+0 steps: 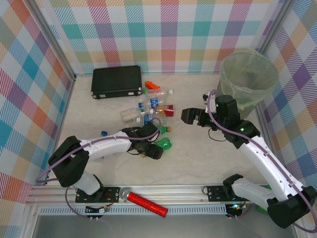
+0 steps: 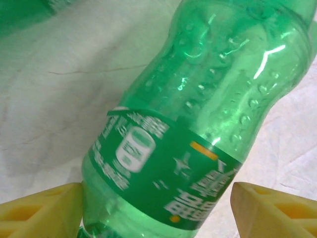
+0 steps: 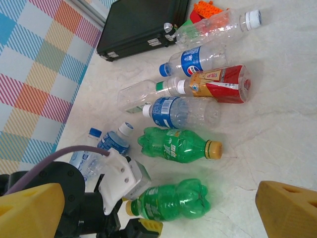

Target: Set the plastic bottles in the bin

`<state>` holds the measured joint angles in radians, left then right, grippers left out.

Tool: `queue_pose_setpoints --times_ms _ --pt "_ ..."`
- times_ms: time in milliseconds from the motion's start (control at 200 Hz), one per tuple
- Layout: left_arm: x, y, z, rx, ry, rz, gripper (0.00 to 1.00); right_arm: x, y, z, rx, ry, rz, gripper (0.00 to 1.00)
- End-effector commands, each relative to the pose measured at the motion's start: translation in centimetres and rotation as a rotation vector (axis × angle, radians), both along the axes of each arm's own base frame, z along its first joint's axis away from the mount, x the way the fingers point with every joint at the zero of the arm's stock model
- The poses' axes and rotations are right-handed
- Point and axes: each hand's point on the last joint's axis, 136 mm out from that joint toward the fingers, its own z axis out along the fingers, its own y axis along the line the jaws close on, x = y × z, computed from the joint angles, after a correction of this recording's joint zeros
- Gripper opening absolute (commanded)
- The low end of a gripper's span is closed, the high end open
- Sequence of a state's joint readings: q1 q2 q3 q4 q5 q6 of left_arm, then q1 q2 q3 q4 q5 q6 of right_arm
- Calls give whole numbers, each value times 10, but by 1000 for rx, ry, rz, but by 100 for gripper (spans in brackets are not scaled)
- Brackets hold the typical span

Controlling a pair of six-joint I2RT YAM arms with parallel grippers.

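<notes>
A green plastic bottle [image 1: 164, 145] [image 2: 208, 99] [image 3: 173, 201] lies on the table with its label between the yellow fingers [image 2: 39, 213] of my left gripper [image 1: 151, 148] [image 2: 156, 213]. The jaws stand open around it, with a gap on the right side. A second green bottle [image 1: 162, 130] [image 3: 173, 144] with an orange cap lies just beyond. Several more bottles [image 1: 148, 106] [image 3: 188, 111], clear, blue-labelled or red-labelled, lie in a cluster further back. My right gripper [image 1: 190, 116] [image 3: 158, 213] hangs open above the table, left of the bin [image 1: 247, 79], holding nothing.
A flat black case [image 1: 116, 82] [image 3: 143, 25] lies at the back left, with orange toy bricks [image 1: 151, 87] [image 3: 210, 7] beside it. A red glittery cylinder [image 1: 146, 203] rests on the front rail. A blue-capped clear bottle lies partly hidden by the left arm.
</notes>
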<state>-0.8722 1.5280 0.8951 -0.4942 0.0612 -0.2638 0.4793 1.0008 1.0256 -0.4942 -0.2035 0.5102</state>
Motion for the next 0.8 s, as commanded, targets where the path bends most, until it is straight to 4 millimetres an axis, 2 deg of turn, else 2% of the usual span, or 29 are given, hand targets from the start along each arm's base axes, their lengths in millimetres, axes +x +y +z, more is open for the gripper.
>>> queue_pose_setpoints --times_ms 0,295,450,795 --pt "-16 -2 -15 41 48 -54 77 -2 6 6 28 -18 21 99" --pt "-25 -10 -23 63 66 -100 77 -5 2 3 19 -17 12 99" --pt "-35 -11 -27 69 74 -116 72 -6 2 5 25 -18 14 99" --pt "-48 1 -13 49 50 -92 75 -7 2 5 34 -12 9 99"
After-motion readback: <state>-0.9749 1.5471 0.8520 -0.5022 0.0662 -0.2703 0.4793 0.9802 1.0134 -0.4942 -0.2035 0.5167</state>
